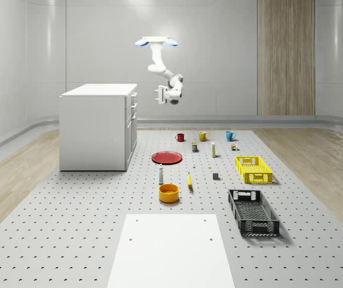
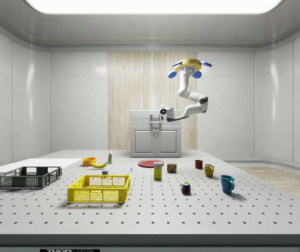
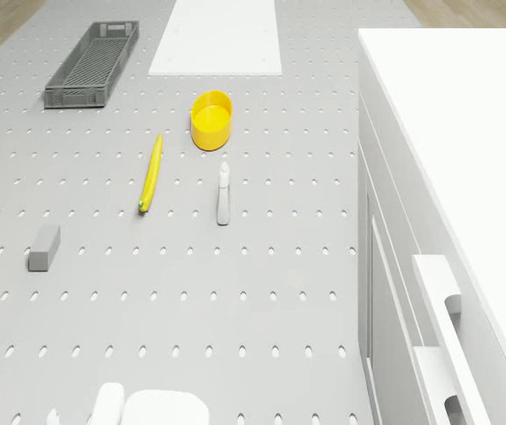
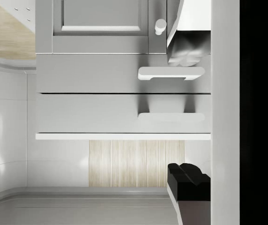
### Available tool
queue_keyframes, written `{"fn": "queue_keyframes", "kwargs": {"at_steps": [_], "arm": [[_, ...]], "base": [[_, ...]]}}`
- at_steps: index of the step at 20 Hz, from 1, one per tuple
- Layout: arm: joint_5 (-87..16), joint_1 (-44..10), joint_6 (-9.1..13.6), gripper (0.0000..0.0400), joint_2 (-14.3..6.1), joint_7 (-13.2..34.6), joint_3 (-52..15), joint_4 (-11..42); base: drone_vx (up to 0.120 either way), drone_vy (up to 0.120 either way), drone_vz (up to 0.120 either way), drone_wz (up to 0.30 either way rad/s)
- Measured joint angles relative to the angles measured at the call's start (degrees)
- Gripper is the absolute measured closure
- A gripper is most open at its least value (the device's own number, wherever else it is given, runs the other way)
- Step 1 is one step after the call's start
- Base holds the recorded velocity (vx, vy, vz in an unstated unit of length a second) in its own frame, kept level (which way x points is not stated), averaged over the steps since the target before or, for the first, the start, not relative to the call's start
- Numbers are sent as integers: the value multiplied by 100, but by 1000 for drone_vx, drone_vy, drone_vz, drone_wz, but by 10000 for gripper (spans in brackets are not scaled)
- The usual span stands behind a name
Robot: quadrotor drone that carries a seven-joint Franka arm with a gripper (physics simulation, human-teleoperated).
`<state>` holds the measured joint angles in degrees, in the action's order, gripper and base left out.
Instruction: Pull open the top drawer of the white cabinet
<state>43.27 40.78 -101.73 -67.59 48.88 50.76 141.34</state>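
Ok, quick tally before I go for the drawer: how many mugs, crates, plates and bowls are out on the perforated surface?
Mugs: 3 (red mug, yellow mug, blue mug)
Crates: 2 (yellow crate, black crate)
Plates: 1 (red plate)
Bowls: 1 (orange bowl)
Total: 7

The drone (image 1: 156, 41) is a flat pale-yellow disc with blue rotor pods at its sides. From its underside hangs a white arm (image 1: 159, 66) built of rounded, glossy segments with grey rings at the joints. The pincer (image 1: 158, 95) is white, with dark finger pads (image 4: 188, 180).
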Motion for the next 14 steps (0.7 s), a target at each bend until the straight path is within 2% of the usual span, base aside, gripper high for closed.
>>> {"fn": "queue_keyframes", "kwargs": {"at_steps": [2, 11, 14], "arm": [[-10, 10, -10, 95, -12, 9, 3, 2], [-51, 51, -49, 95, -61, 43, 12, 9], [-13, 69, -131, 95, -70, 38, -42, 65]], "base": [[80, 0, 0, 0], [0, 0, 0, 0], [0, 0, 0, 0]]}}
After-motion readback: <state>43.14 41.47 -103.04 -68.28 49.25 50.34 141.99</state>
